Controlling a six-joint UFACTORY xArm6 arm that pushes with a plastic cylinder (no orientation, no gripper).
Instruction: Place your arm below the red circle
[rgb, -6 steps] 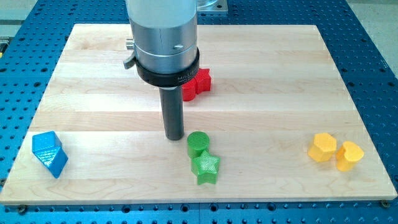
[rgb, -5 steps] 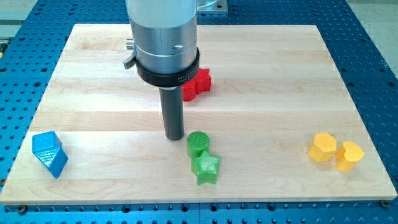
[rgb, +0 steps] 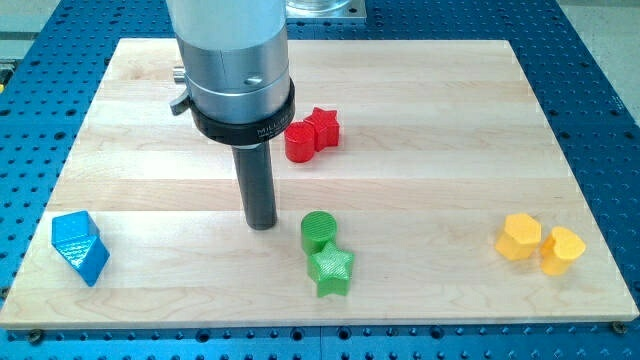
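The red circle (rgb: 299, 141) lies on the wooden board (rgb: 420, 170) just above its middle, touching a red star (rgb: 323, 126) on its upper right. My tip (rgb: 262, 224) rests on the board below and to the left of the red circle, well apart from it. The arm's grey body (rgb: 232, 60) stands left of the red blocks and hides the board behind it. A green circle (rgb: 319, 231) lies just right of my tip, with a small gap between them.
A green star (rgb: 331, 269) touches the green circle from below. Two blue blocks sit near the board's bottom left corner. Two yellow blocks, one (rgb: 520, 237) angular and one (rgb: 561, 250) heart-like, sit together at the bottom right.
My tip and arm have slid to the view's left, away from the green circle, uncovering the red circle. No block has moved.
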